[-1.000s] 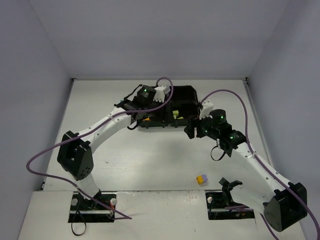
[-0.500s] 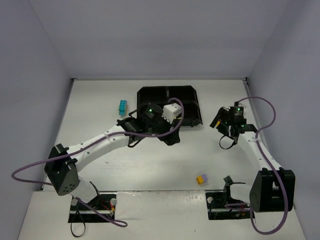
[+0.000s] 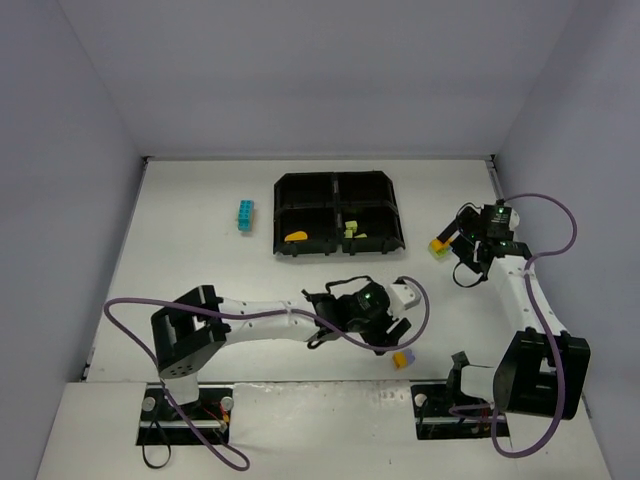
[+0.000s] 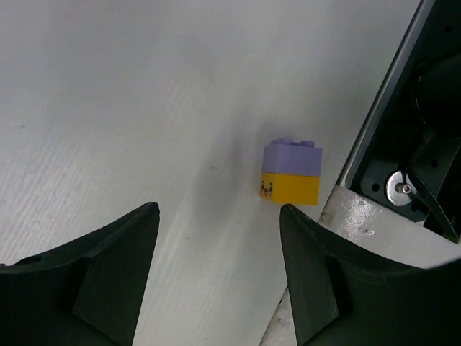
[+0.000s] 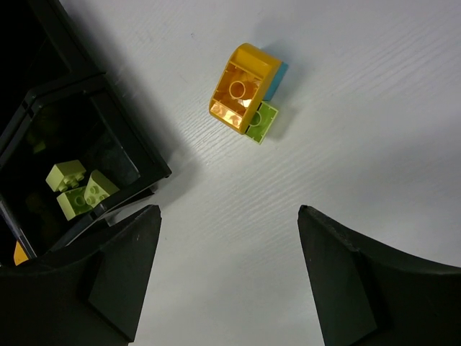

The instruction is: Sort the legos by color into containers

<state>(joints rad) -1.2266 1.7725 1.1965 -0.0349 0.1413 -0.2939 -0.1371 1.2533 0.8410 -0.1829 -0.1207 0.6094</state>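
The black tray [image 3: 337,178] has four containers. An orange lego [image 3: 296,237] lies in its near-left one and lime green legos [image 3: 350,230] [image 5: 75,189] in its near-right one. A cyan lego [image 3: 245,215] stands on the table left of the tray. A purple brick stacked on an orange one [image 3: 403,359] [image 4: 291,173] sits near the front edge, just ahead of my open, empty left gripper [image 3: 392,338] [image 4: 218,210]. An orange, green and cyan cluster [image 3: 438,247] [image 5: 247,94] lies right of the tray, ahead of my open, empty right gripper [image 3: 458,240] [image 5: 229,213].
The right arm's base mount [image 4: 403,180] stands close beside the purple-orange brick. The tray's corner wall [image 5: 130,122] lies to the left of my right gripper. Grey walls enclose the table on three sides.
My left arm has swung from the tray down to the front middle of the table, by the purple-orange brick. My right arm has drawn back to the right, away from the tray.
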